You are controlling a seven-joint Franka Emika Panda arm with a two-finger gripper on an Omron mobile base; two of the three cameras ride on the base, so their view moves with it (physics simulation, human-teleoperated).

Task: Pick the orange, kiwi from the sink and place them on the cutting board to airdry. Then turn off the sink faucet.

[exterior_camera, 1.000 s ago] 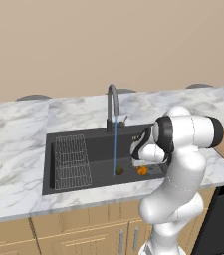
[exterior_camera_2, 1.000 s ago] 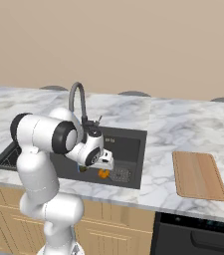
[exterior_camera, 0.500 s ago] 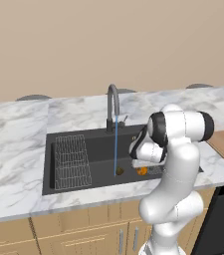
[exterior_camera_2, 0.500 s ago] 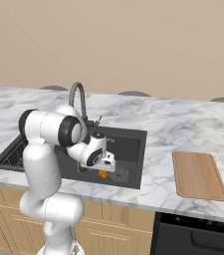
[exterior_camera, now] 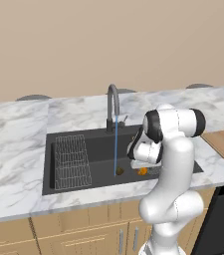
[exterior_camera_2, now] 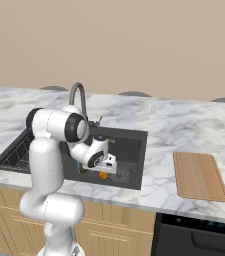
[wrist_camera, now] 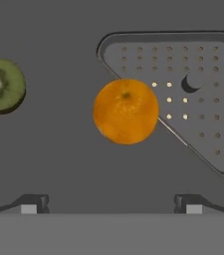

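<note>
Arm bent down into sink (exterior_camera: 63, 185), end effector (wrist_camera: 111, 201) spread wide above orange (wrist_camera: 126, 111), nothing held

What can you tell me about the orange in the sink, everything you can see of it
The orange is a small round fruit, bright orange with a faintly dimpled skin and a small dark stem spot on top. It looks whole. It rests on the dark floor of the sink, its edge overlapping the corner of the perforated mesh drain plate. The kiwi lies apart from it. Nothing grips it; the open tool hangs above, fingers either side of it.
</note>
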